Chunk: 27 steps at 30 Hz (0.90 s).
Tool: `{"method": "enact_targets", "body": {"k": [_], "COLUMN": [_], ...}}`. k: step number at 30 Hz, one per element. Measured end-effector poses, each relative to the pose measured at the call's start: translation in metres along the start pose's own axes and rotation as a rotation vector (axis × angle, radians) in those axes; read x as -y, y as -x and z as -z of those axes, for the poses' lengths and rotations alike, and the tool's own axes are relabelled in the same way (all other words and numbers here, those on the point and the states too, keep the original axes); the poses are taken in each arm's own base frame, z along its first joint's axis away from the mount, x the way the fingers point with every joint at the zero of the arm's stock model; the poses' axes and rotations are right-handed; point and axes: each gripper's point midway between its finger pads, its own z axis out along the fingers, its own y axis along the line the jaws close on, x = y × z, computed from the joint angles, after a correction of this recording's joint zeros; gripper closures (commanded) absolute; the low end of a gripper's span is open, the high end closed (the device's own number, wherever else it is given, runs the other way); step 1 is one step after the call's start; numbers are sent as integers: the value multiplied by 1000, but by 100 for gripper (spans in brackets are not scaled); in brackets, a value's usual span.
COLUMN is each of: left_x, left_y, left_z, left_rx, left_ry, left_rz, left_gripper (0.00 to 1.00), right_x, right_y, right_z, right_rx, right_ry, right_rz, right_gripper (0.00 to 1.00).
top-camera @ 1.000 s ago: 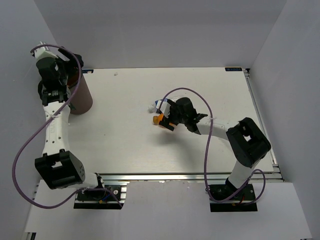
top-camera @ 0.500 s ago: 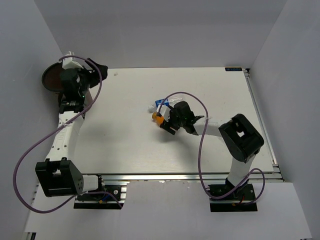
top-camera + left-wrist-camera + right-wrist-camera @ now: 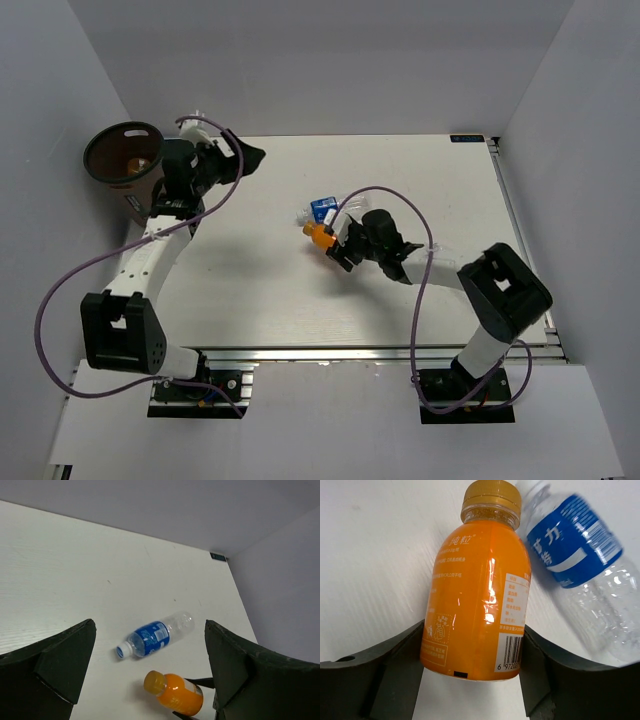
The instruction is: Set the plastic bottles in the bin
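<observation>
My right gripper [image 3: 338,248] is shut on an orange-filled bottle [image 3: 322,237] near the table's middle. In the right wrist view the bottle [image 3: 477,605] sits between both fingers [image 3: 402,655], cap pointing away. A clear bottle with blue label and white cap [image 3: 322,210] lies just behind it, also in the right wrist view [image 3: 580,560]. My left gripper [image 3: 248,158] is open and empty, to the right of the bin [image 3: 122,155]. In its view [image 3: 150,627] it faces the blue-label bottle [image 3: 155,637] and the held orange bottle [image 3: 175,694]. The other bottles are out of view.
The bin stands at the table's far left corner, close to the left wall, with its mouth open to the camera. White walls enclose the table on three sides. An aluminium rail [image 3: 380,352] runs along the near edge.
My left arm has swung from above the bin to the right, uncovering the bin's mouth. My right gripper has closed on the orange bottle and shifted slightly.
</observation>
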Motion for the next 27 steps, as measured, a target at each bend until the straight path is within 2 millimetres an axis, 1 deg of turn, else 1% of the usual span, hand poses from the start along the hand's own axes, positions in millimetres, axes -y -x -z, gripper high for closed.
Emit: {"method": "enact_targets", "body": {"k": [2,4,7,10,12,14,17,20,22,24,25,27], "left_x": [9,21,40,60,72,83,100,113,119,122,122,126], "left_y": [-19,-36,-64,-89,-102,-111,-118,-119,-120,-120,-119,-116], "left_z": [-8,-16,-25,-33,-35,-36,-40,-42,-41,-41,-41,-41], "left_rx": [-52,-97,-167,-228,-257,-273,-287,-289,-289,-288,-287,-279], "left_ry": [-38,-79,-130,-181,-211,-236,-272,-298,-312,-319,-322,-332], "left_rz": [6,12,20,27,35,43,46,39,36,35,35,51], "left_gripper": [2,2,2,2,2,2,2,2,13,27,41,54], "right_x": [-2,0,9,19,24,29,36,41,45,49,50,53], "right_y": [15,36,75,105,117,124,133,138,143,150,152,154], "right_z": [11,24,40,49,51,51,46,46,48,51,52,53], "right_rx": [67,144,273,366,403,423,449,474,497,525,536,545], "right_ry": [-6,-20,-56,-87,-105,-122,-148,-177,-197,-215,-222,-235], "right_rz": [-12,-27,-64,-112,-139,-172,-211,-243,-259,-267,-269,-274], "right_gripper": [55,56,57,59,58,58,56,56,54,50,48,43]}}
